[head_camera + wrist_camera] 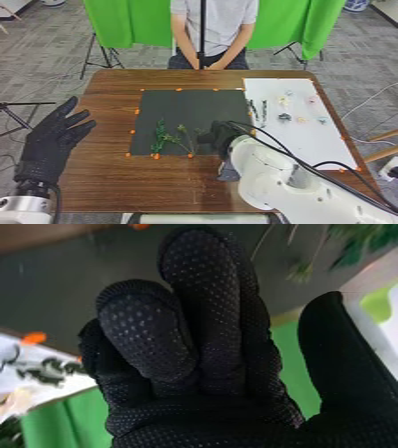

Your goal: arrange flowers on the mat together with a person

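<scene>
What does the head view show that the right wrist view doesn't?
Head view: the left hand, palm open beside the mat, and the white left arm behind it.
Right wrist view: the dotted grip texture on the fingers of the right hand.
Both: the right hand, the dark mat, green sprigs, the white sheet, orange marks and green cloth.

**Robotics lab, indoors**

Looks like a lab or test room. Has grey carpet (53, 55) underfoot, a green cloth backdrop (129, 20), tripod legs (27, 103) on the floor, orange markers (179, 90) on a wooden table (111, 100), a white robot arm (271, 175).
</scene>
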